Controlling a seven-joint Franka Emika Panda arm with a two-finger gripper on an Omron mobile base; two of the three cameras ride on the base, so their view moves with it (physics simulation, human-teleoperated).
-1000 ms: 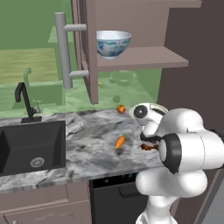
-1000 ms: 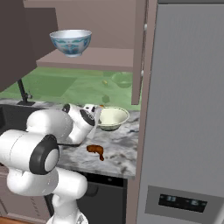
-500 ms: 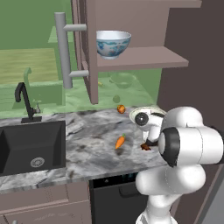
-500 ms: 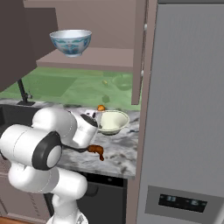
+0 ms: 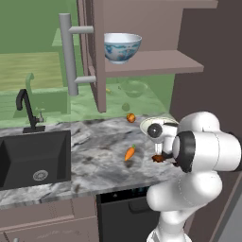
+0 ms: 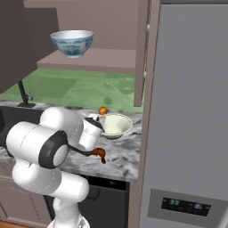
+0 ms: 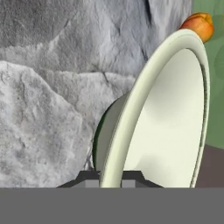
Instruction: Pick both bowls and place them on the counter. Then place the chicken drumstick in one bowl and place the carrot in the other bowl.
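The shallower cream bowl [image 6: 116,124] stands on the counter [image 6: 122,158], and its rim [image 7: 153,118] looms close in the hand view. On the open cabinet's shelf sits the deep blue-patterned bowl [image 5: 122,46] [image 6: 72,42]. My gripper [image 6: 94,152] is open near the brown chicken drumstick [image 6: 100,154] [image 5: 158,158], just in front of the cream bowl near the counter's front edge. The orange carrot [image 5: 130,152] lies on the counter [image 5: 94,160], left of the gripper [image 5: 160,155].
A small round orange fruit [image 5: 131,117] [image 7: 200,24] sits behind the cream bowl. The black sink [image 5: 33,158] with its tap [image 5: 26,111] is at the left. A tall grey fridge [image 6: 191,111] stands at the right. The open cabinet door's handle [image 5: 68,54] hangs above the counter.
The arm's elbow has swung forward and the hand has dropped and turned by the cream bowl. The drumstick stays at about the same spot near the front edge.
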